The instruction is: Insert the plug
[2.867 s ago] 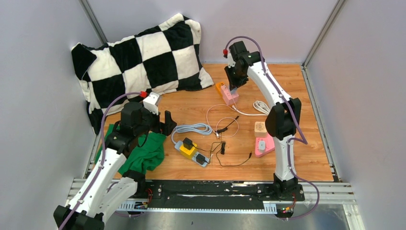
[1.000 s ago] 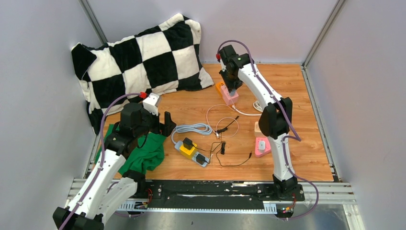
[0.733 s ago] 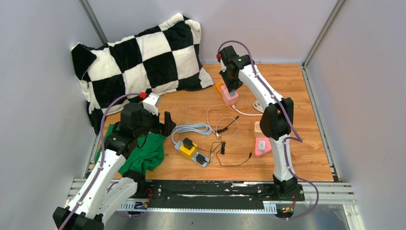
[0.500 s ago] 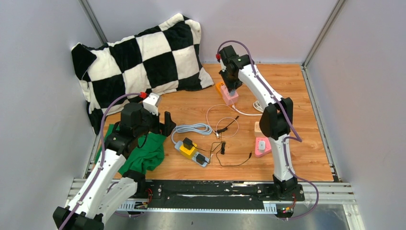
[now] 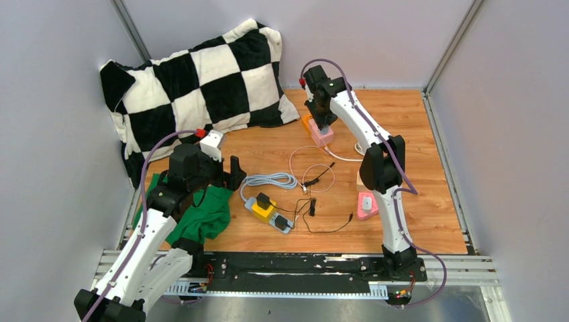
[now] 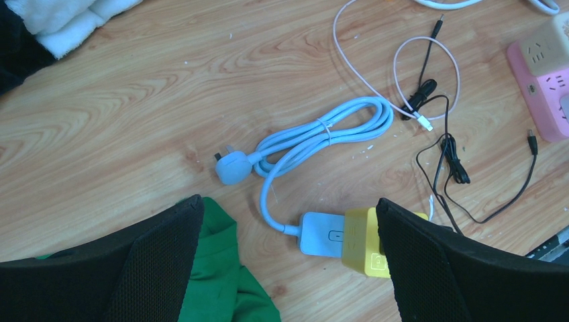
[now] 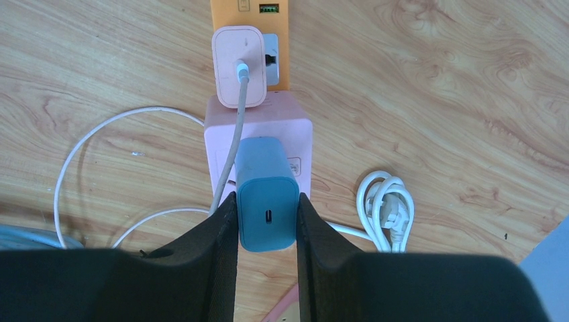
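Top external view, bottom of the frame first: the left gripper (image 5: 233, 172) hovers by the edge of one green cloth (image 5: 208, 211). Its wrist camera shows the jaws spread wide with nothing between them. Below them lies one bundled pale-blue cord (image 6: 335, 131), whose strip carries one yellow block (image 6: 366, 241). Toward the middle of the frame lie thin black leads (image 5: 312, 208), too tangled to count with certainty. Right of centre is one flat pink strip (image 5: 367, 203).

Higher in the frame, the right gripper (image 5: 324, 127) points down at the far socket cluster. In its wrist camera the pads (image 7: 221, 228) are clamped on either side of one teal charger (image 7: 268, 194), the plug of this task, with its port facing the lens. Directly behind the charger sits one pink socket cube (image 7: 282, 121). Beyond that, at the top edge, one orange strip (image 7: 225, 13) carries one pale pink charger (image 7: 237, 67), whose cable trails back down the frame. One white coiled cable (image 7: 387, 208) lies at the right. Furthest back, upper left in the top view, one chequered pillow (image 5: 201, 80) leans in the corner.

The step in hand looks like the insertion itself, with the charger held against the cube's face. Whether the prongs are seated is hidden. The next move likely calls for a release of the charger.
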